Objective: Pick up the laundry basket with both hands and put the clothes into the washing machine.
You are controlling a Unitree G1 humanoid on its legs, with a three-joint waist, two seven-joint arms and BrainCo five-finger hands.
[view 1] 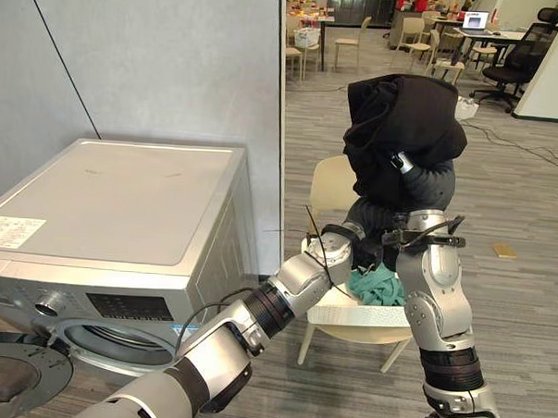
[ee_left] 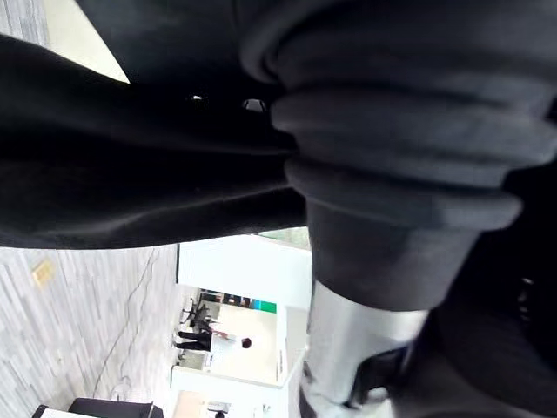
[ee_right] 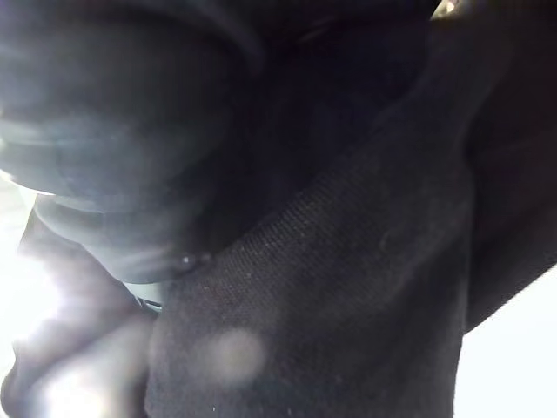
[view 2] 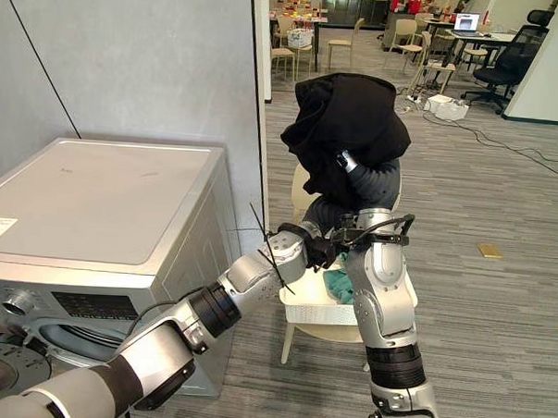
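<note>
The washing machine (view 1: 113, 202) is taking up the lower left of the head views, with its round door (view 1: 12, 373) hanging open in the bottom left corner. Right of centre, a cream chair (view 1: 331, 183) is carrying the white laundry basket (view 1: 362, 314) on its seat, so the basket isn't lifted. A teal cloth (view 1: 377, 285) is lying inside it.

The big black garment (view 1: 408, 113) is hanging in the upper middle of the frame, well above the basket. It's draping over the right hand (view 1: 419, 183) like a hood, with that arm standing straight up from the lower right. That hand is buried in the cloth, clamped on it. The left hand (view 1: 341, 241) is reaching in from the lower left above the basket and pushing into dark cloth there. I can't tell whether that one's open or clamped.

The left wrist view is adding something the head views aren't: past the black fabric (ee_left: 130, 174) there's a gap showing a far room with a couple of people (ee_left: 196, 335) standing. The right wrist view is just giving black weave (ee_right: 331, 261) pressed right against the hand.
</note>
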